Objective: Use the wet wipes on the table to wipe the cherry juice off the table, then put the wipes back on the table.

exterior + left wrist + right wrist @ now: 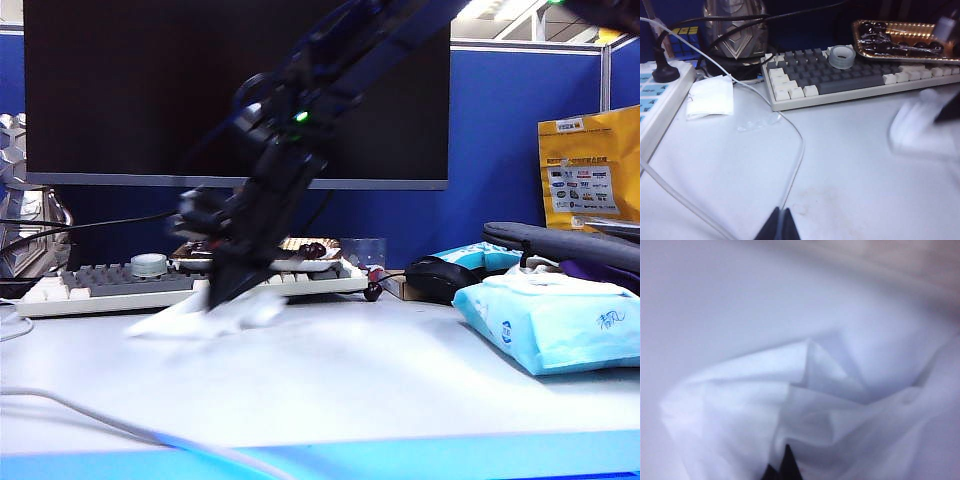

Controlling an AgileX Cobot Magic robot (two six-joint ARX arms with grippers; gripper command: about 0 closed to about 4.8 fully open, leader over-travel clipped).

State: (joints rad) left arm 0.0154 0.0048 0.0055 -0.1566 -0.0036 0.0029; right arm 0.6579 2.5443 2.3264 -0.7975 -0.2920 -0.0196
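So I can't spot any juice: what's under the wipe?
Only the table shows around the wipe, which the right claw presses down. Whatever lies beneath it is covered.

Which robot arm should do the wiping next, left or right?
The right arm. Its tool is shut on the wipe, pressing it onto the table in front of the keyboard. The left tool is shut, holds nothing, and hangs over bare table away from the wipe.
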